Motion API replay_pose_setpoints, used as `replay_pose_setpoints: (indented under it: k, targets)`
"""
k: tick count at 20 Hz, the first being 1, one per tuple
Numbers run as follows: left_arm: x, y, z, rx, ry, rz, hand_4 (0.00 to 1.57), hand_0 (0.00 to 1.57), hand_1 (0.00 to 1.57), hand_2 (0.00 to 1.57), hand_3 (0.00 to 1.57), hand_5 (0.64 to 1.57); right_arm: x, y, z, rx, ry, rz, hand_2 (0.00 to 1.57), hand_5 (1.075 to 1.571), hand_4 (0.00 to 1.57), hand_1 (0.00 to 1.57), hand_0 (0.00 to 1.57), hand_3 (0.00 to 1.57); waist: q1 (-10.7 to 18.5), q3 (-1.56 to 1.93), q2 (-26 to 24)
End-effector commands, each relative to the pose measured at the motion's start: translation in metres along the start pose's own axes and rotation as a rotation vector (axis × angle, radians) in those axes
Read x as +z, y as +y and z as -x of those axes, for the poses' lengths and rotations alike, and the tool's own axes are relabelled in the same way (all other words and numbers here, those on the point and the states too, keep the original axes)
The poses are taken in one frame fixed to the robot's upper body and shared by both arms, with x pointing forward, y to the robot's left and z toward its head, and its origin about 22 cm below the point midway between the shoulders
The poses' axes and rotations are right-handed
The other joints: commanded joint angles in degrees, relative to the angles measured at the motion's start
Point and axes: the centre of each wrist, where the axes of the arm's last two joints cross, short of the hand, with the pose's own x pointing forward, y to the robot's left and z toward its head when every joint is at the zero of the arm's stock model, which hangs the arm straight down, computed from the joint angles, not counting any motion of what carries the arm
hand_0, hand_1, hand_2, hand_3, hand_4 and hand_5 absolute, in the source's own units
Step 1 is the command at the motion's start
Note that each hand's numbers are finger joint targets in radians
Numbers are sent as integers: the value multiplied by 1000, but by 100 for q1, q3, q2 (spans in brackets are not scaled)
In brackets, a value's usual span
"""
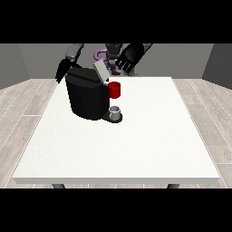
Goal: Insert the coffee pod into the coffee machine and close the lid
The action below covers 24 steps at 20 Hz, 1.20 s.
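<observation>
A black coffee machine (86,97) stands on the white table (118,140) towards its far left. Its grey lid (101,71) is tilted up and open. A red pod holder (114,89) sticks out at the machine's front, and a small grey cup (115,112) sits on the base below it. I cannot make out the coffee pod itself. The hand at the view's right (128,58) hovers just behind and right of the raised lid, fingers curled downward, holding nothing that shows. The hand at the view's left (62,71) hangs behind the machine's left corner, partly hidden.
The robot's torso with purple cabling (100,55) is behind the machine. Wooden floor surrounds the table. Bare white tabletop stretches to the front and right of the machine.
</observation>
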Motion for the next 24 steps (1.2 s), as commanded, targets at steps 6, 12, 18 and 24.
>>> replay_pose_setpoints:
  k: [6, 12, 18, 24]
  targets:
    - [-7, 25, -34, -19, -14, -55, 494, 1258, 1258, 1299, 1245, 1571, -5, 9, -5, -24, -61, 15, 0, 1571, 147, 0, 0, 0, -228, 4, 486]
    - [0, 36, -15, -36, -31, -40, 464, 1175, 1175, 1242, 1216, 1571, -17, 1, -30, 12, -67, 31, 0, 1571, 0, 0, 0, 0, -190, 0, 603]
    - [-7, 13, -18, -40, -46, -22, 425, 1251, 1251, 1290, 1217, 1571, -6, -7, 4, 17, -51, 40, 0, 1571, 33, 0, 0, 0, -71, 2, 626]
    - [-2, 22, -1, -22, -40, -60, 420, 1192, 1192, 1248, 1202, 1571, -12, 2, -21, -23, -85, 30, 0, 1571, 165, 0, 0, 0, -233, 0, 840]
